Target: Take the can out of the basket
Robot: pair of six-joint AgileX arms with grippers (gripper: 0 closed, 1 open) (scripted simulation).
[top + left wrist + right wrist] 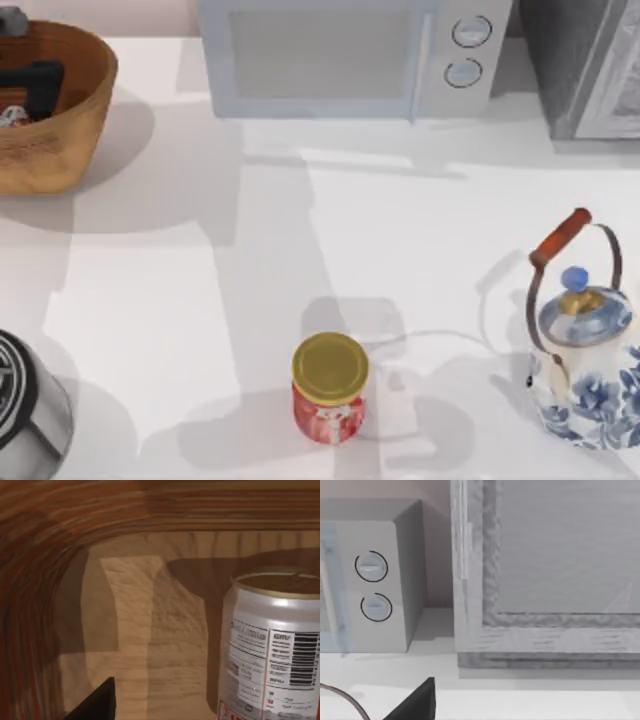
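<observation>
The orange-brown wicker basket (pixel 88 70) stands at the table's far left corner. My left gripper (pixel 30 82) is down inside it, open, with nothing between its fingers. Just in front of it in the top view, a bit of the silvery can (pixel 12 115) with red marks peeks out. In the left wrist view the can (pixel 272 650) is close, with its barcode label and brownish-gold round end showing. It stands apart from my one visible black fingertip (pixel 95 705), against the ribbed basket wall (pixel 45 545). My right arm is parked; one fingertip (pixel 415 702) shows, facing the back appliances.
A microwave (pixel 340 55) and a grey cabinet (pixel 585 60) line the back edge. A red jar with a gold lid (pixel 330 388) stands at front centre. A blue-and-white kettle (pixel 585 360) is at front right and a metal pot (pixel 25 410) at front left.
</observation>
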